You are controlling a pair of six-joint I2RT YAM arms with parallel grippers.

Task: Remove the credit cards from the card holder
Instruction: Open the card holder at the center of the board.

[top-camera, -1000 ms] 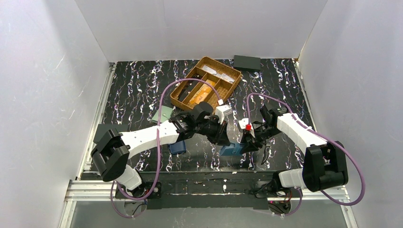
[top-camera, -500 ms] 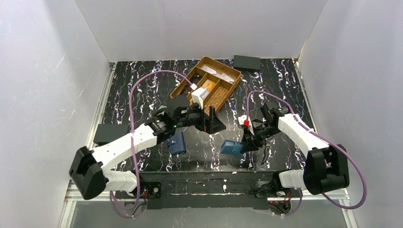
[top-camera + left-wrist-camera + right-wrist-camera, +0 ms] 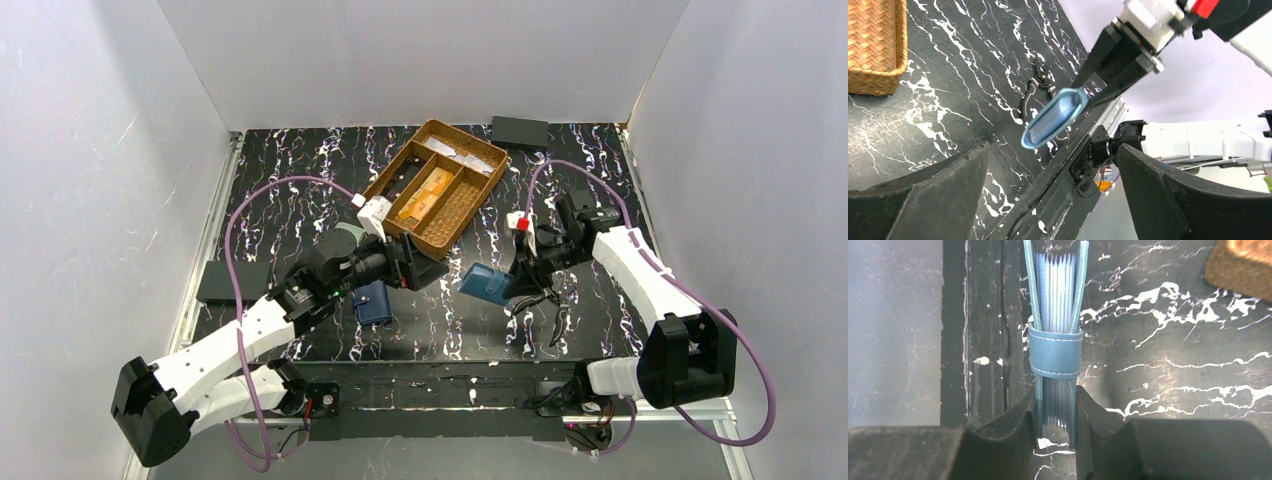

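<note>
Clamping the one card holder (image 3: 486,284), the right gripper (image 3: 512,283) has its two fingers (image 3: 1015,415) closed against the holder's two covers. In the right wrist view the card holder (image 3: 1055,315) stands edge-on. One snap tab (image 3: 1055,353) wraps across its open edge, and pale layered leaves show between the covers. In the left wrist view the card holder (image 3: 1054,118) hangs off the table (image 3: 923,100), below the right gripper (image 3: 1083,90).

The left gripper (image 3: 431,272) lies at 9 o'clock from the holder, apart from it. Its two fingers (image 3: 933,195) are spread wide and hold nothing.

One navy wallet (image 3: 373,303) lies on the table (image 3: 290,190) at 7 o'clock from the left gripper, just beside the left arm. One pale green wallet (image 3: 345,236) shows in part at 10 o'clock from that gripper.

One wicker basket (image 3: 436,183) sits at 12 o'clock on the table, divided into compartments. Orange packets lie in its middle compartment; their number cannot be told. One black box (image 3: 519,131) lies at 1 o'clock from the basket. One black slab (image 3: 232,282) lies at the table's 9 o'clock edge.
</note>
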